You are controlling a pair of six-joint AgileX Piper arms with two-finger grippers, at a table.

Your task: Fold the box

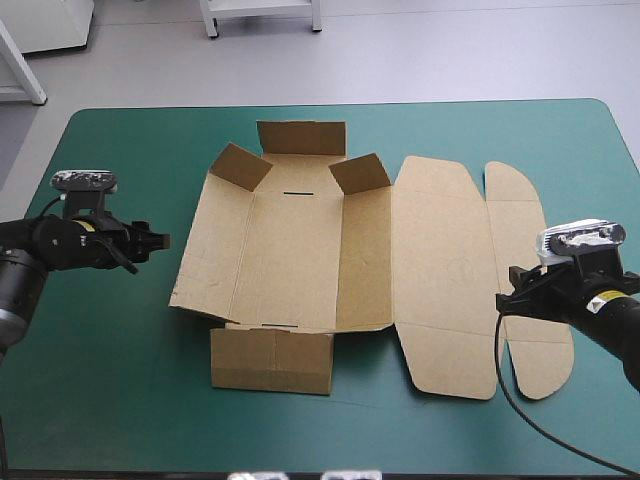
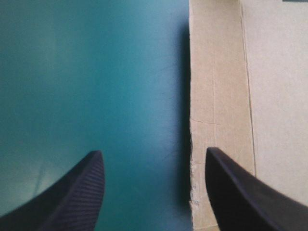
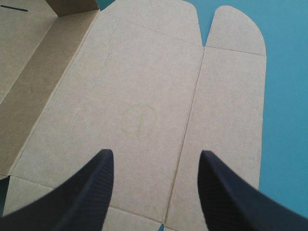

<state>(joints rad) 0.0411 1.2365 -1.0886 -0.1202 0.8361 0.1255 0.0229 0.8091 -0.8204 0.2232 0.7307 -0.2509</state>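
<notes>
The brown box (image 1: 330,260) lies mostly flat in the middle of the teal-green table, with its left wall and two far corner flaps tilted up. Its lid panel (image 1: 445,275) and rounded tuck flap (image 1: 525,290) lie flat to the right. My left gripper (image 1: 158,241) hovers open just left of the box's raised left wall (image 2: 216,106), one black finger over the cover and one over the board. My right gripper (image 1: 508,296) stands open above the lid, at its right edge. From the right wrist the lid (image 3: 130,101) and tuck flap (image 3: 226,120) lie ahead of the open gripper (image 3: 155,166).
A near flap of the box (image 1: 272,360) lies flat toward the table's front edge. Bare teal-green cover (image 1: 110,360) surrounds the board on the left and front. The table's far edge (image 1: 330,104) runs behind the box.
</notes>
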